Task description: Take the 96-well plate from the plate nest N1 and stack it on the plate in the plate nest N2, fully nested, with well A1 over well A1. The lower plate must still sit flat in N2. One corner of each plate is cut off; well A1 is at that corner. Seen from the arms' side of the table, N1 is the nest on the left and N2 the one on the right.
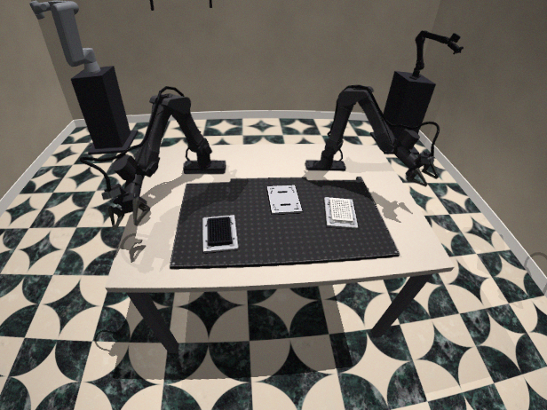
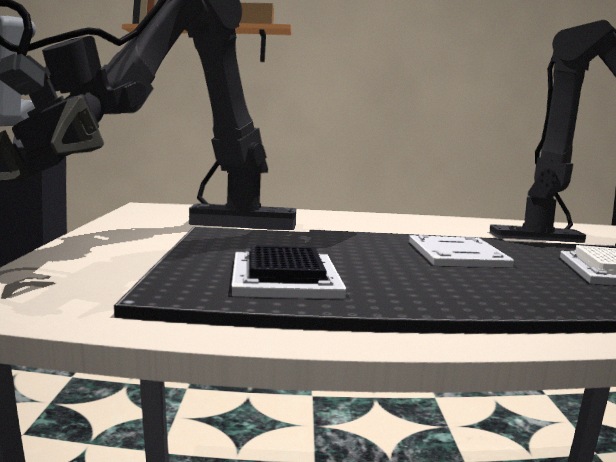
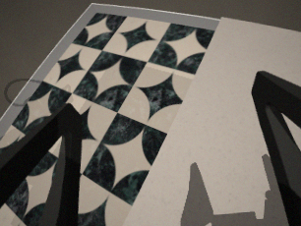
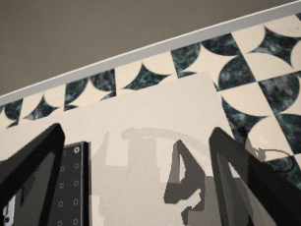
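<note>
While white plate [image 1: 342, 209] [image 2: 602, 256] occupies N1 [image 1: 344, 225] [image 2: 580, 267] and black plate [image 1: 219, 231] [image 2: 286, 262] N2 [image 1: 220, 248] [image 2: 287, 290], stacking: undone | remaining: lift, align A1, nest | left claw [image 1: 430, 180] [image 3: 163, 89], right claw [image 1: 126, 224] [image 2: 37, 162] [image 4: 137, 127]: released

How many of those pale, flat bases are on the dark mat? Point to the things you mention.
3. One base [image 1: 205, 241] [image 2: 287, 291] [image 4: 10, 208] sits under the black plate [image 1: 219, 231] [image 2: 287, 262], another [image 1: 342, 224] [image 2: 593, 276] under the white plate [image 1: 342, 209] [image 2: 600, 256], and a bare one [image 1: 284, 199] [image 2: 460, 246] between them. None seems hidden.

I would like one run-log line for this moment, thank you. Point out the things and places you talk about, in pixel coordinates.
white plate [image 1: 342, 209] [image 2: 600, 256] in N1 [image 1: 343, 224] [image 2: 584, 272] | black plate [image 1: 219, 231] [image 2: 287, 264] in N2 [image 1: 220, 248] [image 2: 288, 290] | left gripper [image 1: 430, 179] [image 3: 163, 89] open, empty | right gripper [image 1: 126, 224] [image 2: 32, 164] [image 4: 138, 129] open, empty | plates unstacked
</note>
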